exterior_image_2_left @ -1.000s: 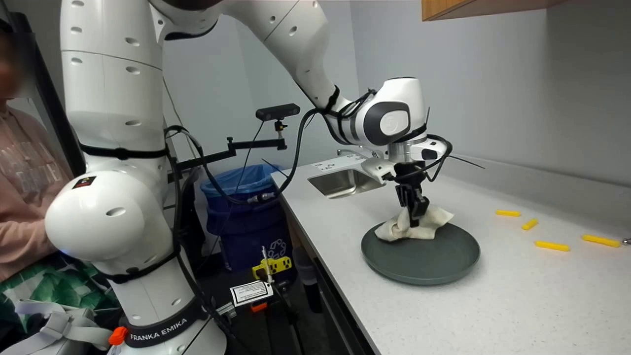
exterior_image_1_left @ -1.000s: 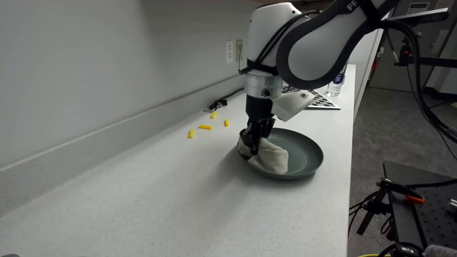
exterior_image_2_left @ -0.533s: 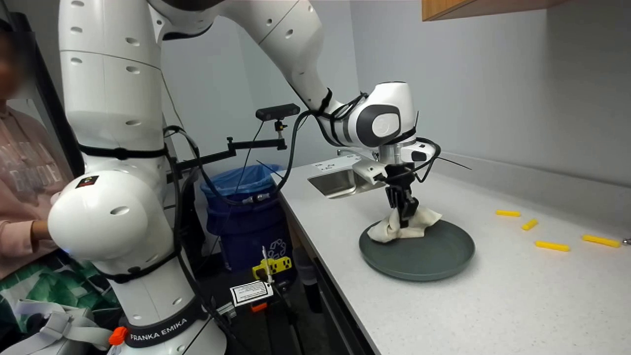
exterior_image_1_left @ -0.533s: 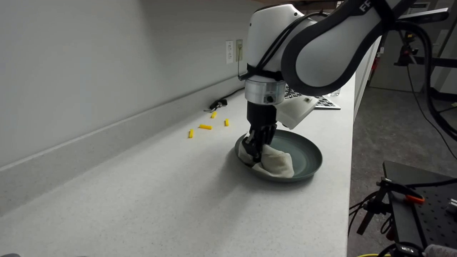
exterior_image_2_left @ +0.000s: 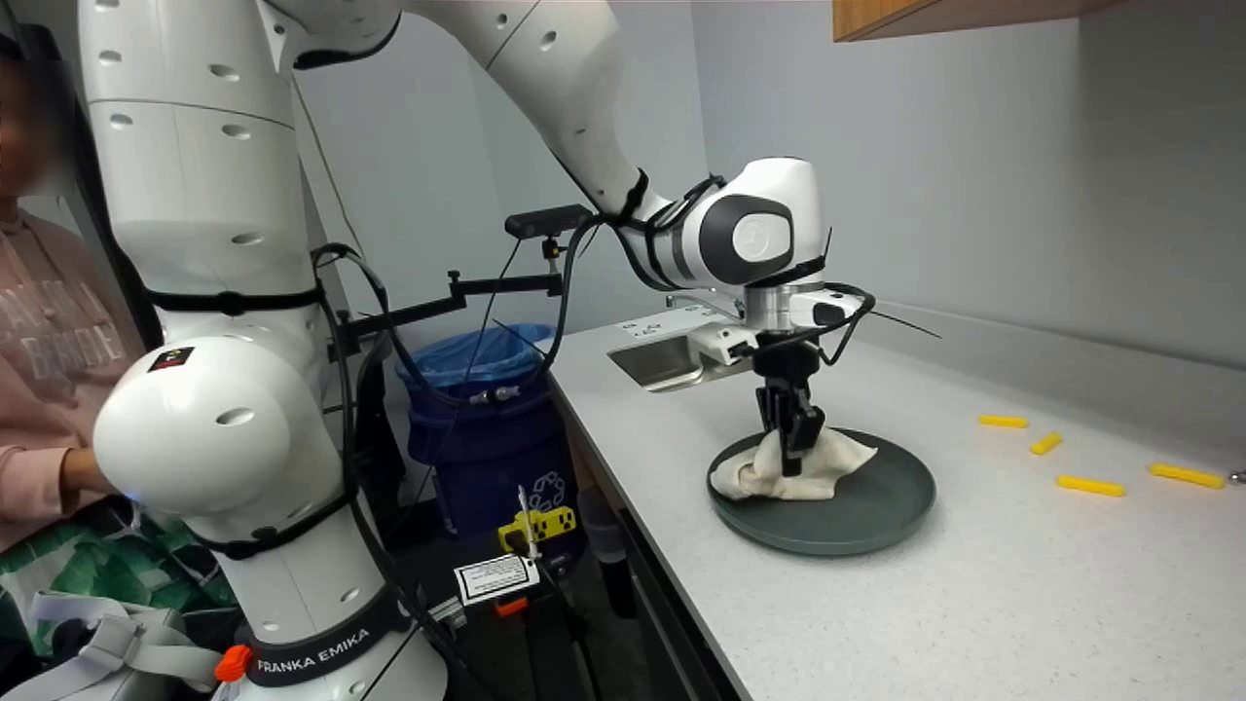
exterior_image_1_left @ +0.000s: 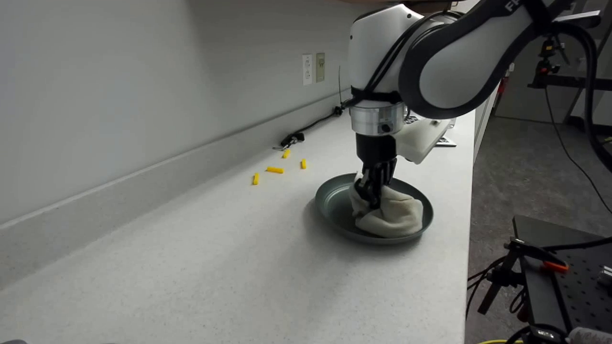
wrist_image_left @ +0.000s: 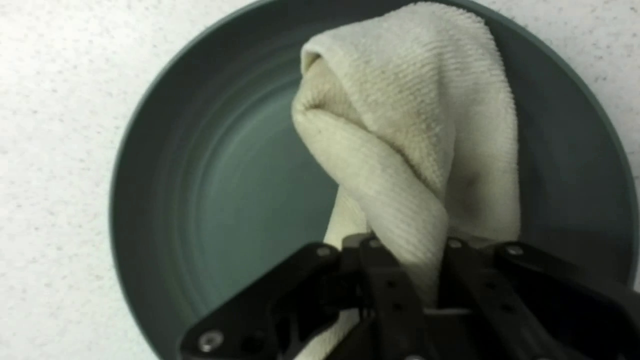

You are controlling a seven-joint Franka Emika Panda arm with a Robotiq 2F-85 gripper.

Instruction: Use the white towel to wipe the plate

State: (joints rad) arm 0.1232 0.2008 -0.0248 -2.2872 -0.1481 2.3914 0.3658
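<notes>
White folded terry towel (wrist_image_left: pixel 395 130) is pinched between the fingers of the black two-fingered gripper (wrist_image_left: pixel 407 247) and is bunched on the round dark-green plate (exterior_image_1_left: pixel 333 201), toward its right, near side in an exterior view. Four short yellow sticks (exterior_image_1_left: pixel 275 170) are scattered on the speckled white countertop (exterior_image_1_left: pixel 215 267), beyond the plate to the left.
</notes>
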